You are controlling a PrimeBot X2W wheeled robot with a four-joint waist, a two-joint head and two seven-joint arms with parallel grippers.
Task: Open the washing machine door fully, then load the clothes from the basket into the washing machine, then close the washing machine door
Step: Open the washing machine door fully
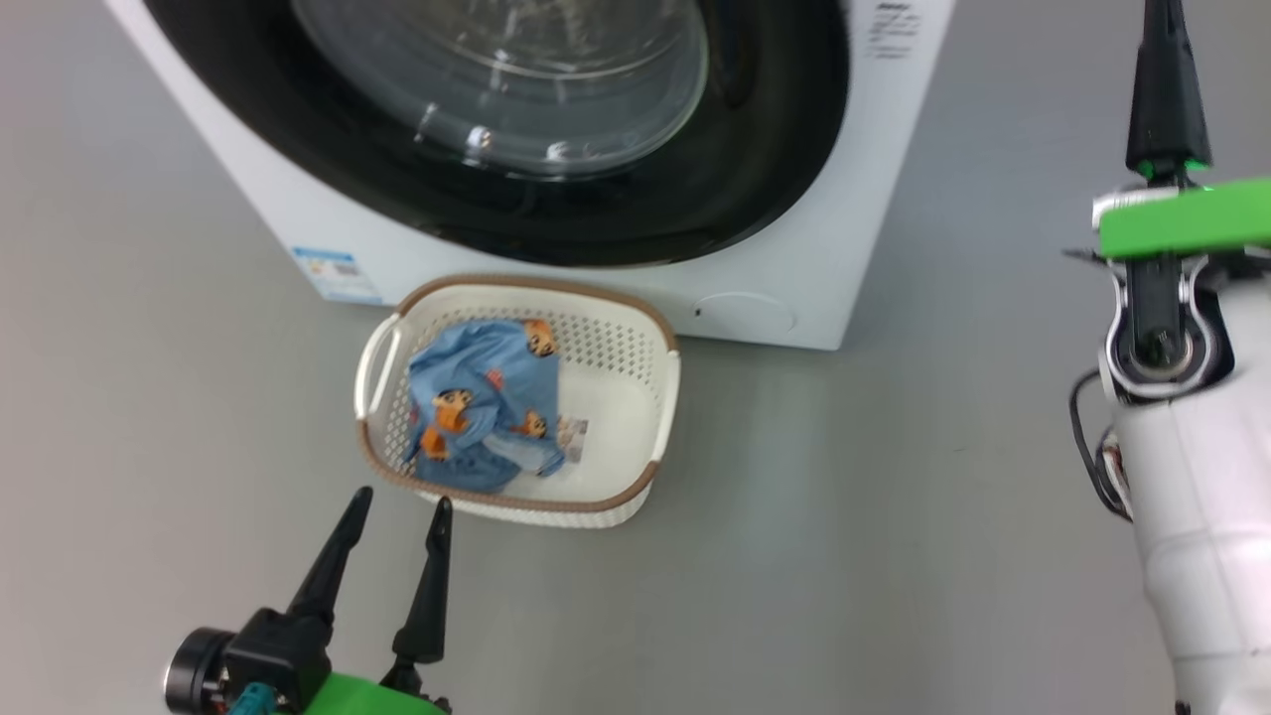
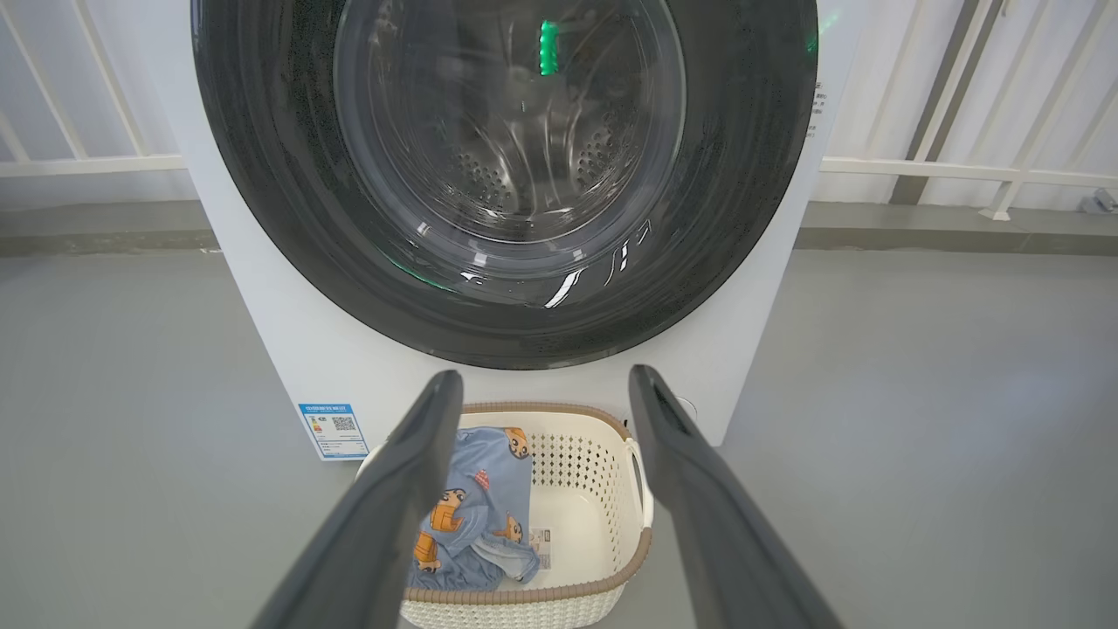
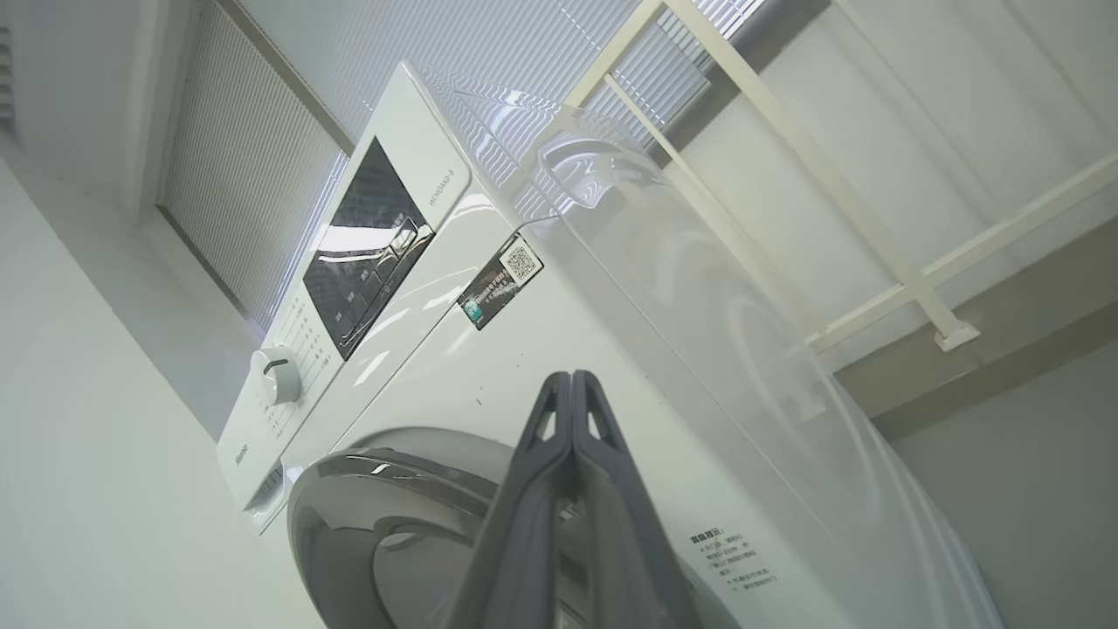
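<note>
I had the washing machine door point(image 1: 516, 119) shut flat against the front of the washing machine point(image 1: 814, 288), its black rim running close to the cabinet's right edge. The basket point(image 1: 640, 417) sat on the grey floor point(image 1: 894, 516) in front of it, below the door's lower rim. Its far rim was just beside the foot of the machine; I could not tell whether the two touched. The blue sticker point(image 1: 338, 273) showed left of the basket's far corner and the round flap point(image 1: 745, 313) right of it.

The clothes point(image 1: 487, 407) lay bunched in the left half of the basket, up against the left wall near the handle. A paper label point(image 1: 573, 437) lay on the tub's bottom at their right, and the right half of the tub bottom showed bare plastic.

My left tool point(image 1: 402, 497) hung low with its fingers spread wide and holding nothing. Its tips stopped just short of the basket's near-left rim. In the left wrist view the basket sat between the two fingers.

My right tool point(image 3: 570, 384) was raised at the far right, fingers pressed together with nothing between them. From its wrist the tips lay over the machine's front near the right corner edge, above the door rim; I could not tell whether they touched. A wide stretch of floor lay between the basket and my right arm, and a pale railing point(image 2: 961, 166) ran behind the machine.
</note>
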